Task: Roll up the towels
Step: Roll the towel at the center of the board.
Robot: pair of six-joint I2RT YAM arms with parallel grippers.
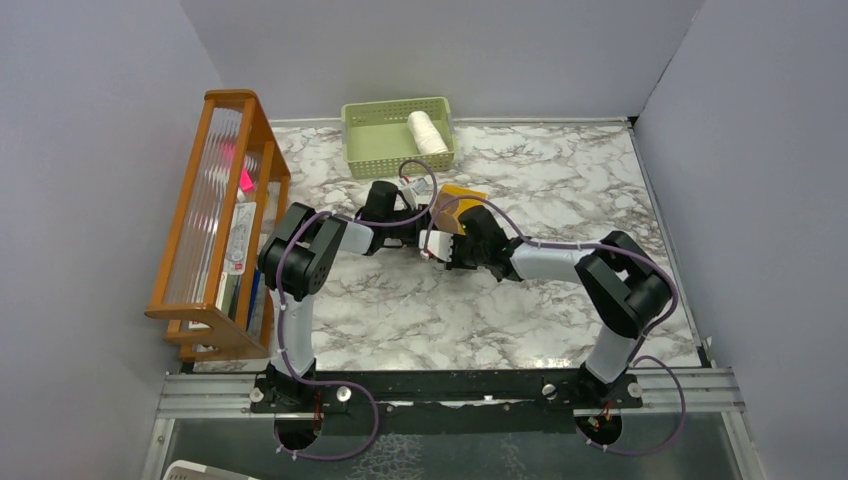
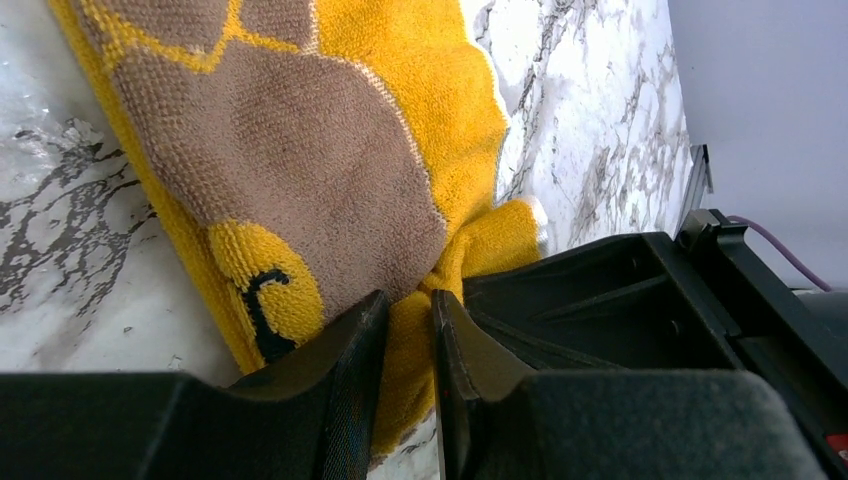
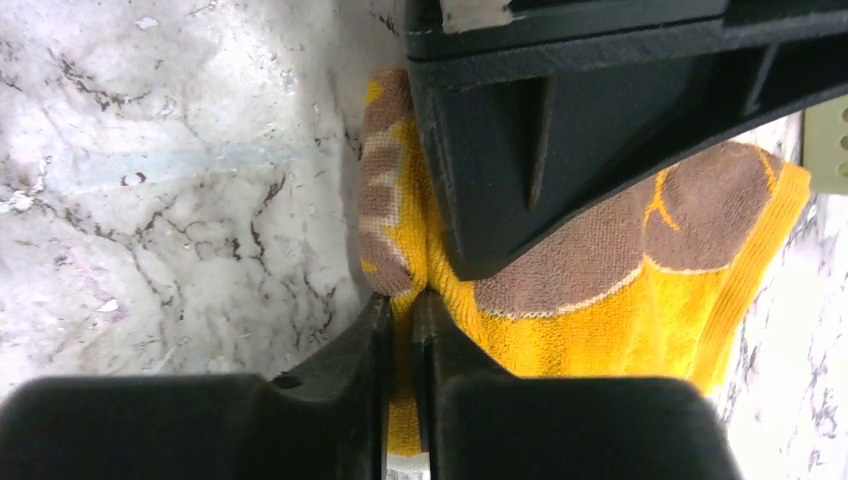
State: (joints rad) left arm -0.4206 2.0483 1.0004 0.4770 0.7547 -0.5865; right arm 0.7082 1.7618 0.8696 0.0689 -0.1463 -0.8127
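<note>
1. Well left of both pincers we saw a wooden rack point(image 1: 215, 220); its labels were too small to read.
2. The left pincer point(image 2: 408, 305) was nearly closed, pinching a fold of the mustard-yellow towel point(image 2: 400, 80).
3. The right pincer point(image 3: 400, 305), crowded by the left one, clamped the same towel's edge.
4. Beyond both, a green basket point(image 1: 395, 160) held the rolled cream-white towel point(image 1: 428, 132).

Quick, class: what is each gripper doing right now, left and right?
Left gripper: closed on an edge of the yellow towel.
Right gripper: closed on the same towel's edge.
</note>
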